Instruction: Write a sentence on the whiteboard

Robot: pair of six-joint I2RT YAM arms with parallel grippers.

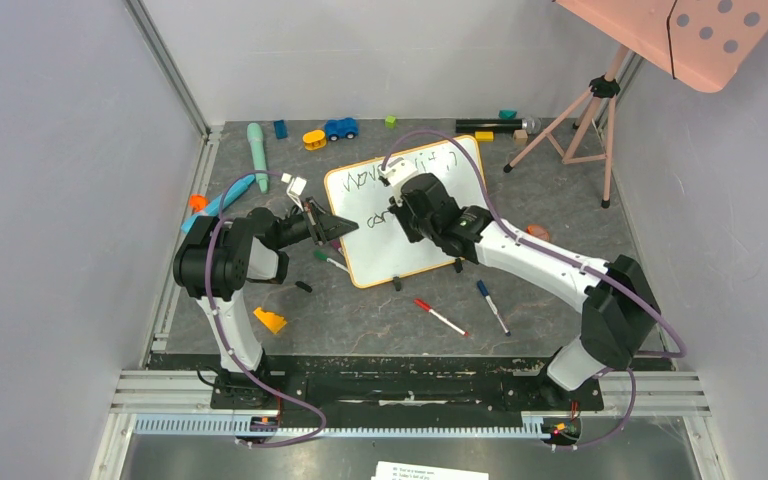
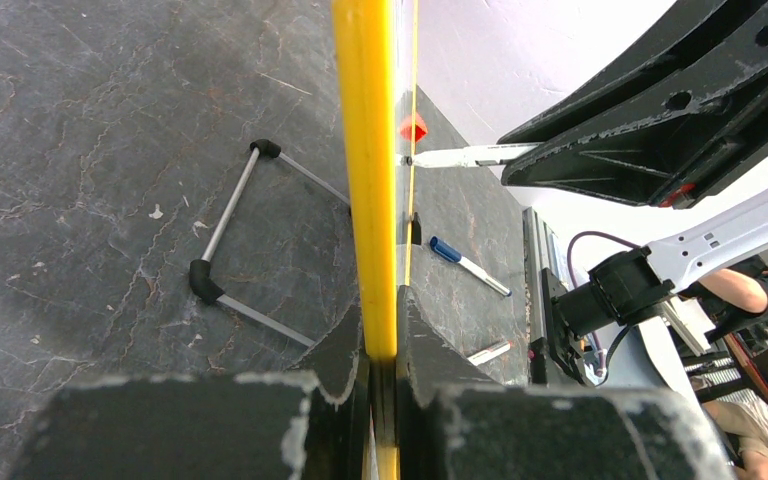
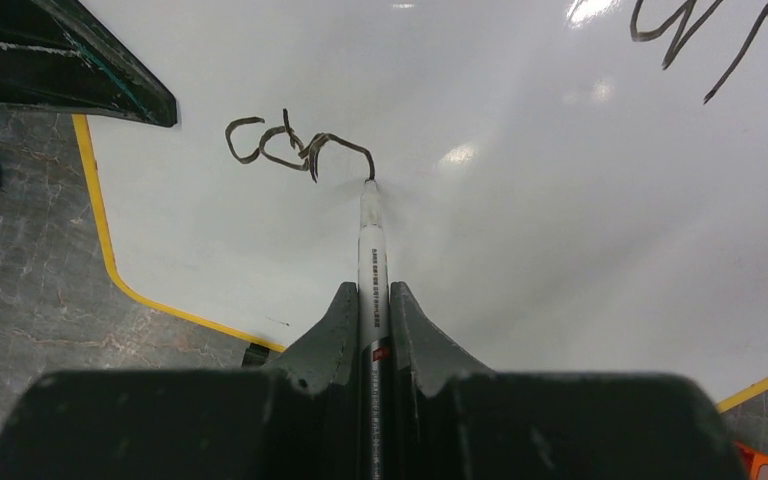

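The whiteboard [image 1: 370,215], white with an orange frame, lies tilted in the middle of the table. My left gripper [image 1: 335,226] is shut on its left frame edge [image 2: 365,150]. My right gripper [image 1: 407,212] is shut on a white marker [image 3: 371,250], whose tip touches the board at the end of a dark scrawl like "con" [image 3: 295,145]. The sentence has a top row [image 1: 365,176] starting "Move" and a second row starting [image 1: 378,215] beside the right gripper. More strokes [image 3: 695,35] show at the upper right of the right wrist view. My arm hides part of the lettering.
A red marker [image 1: 440,316] and a blue marker [image 1: 492,306] lie in front of the board. An orange wedge [image 1: 269,320] lies near the left arm. Toys line the back: a mint stick [image 1: 257,155], a blue car [image 1: 340,128]. A tripod [image 1: 575,120] stands at back right.
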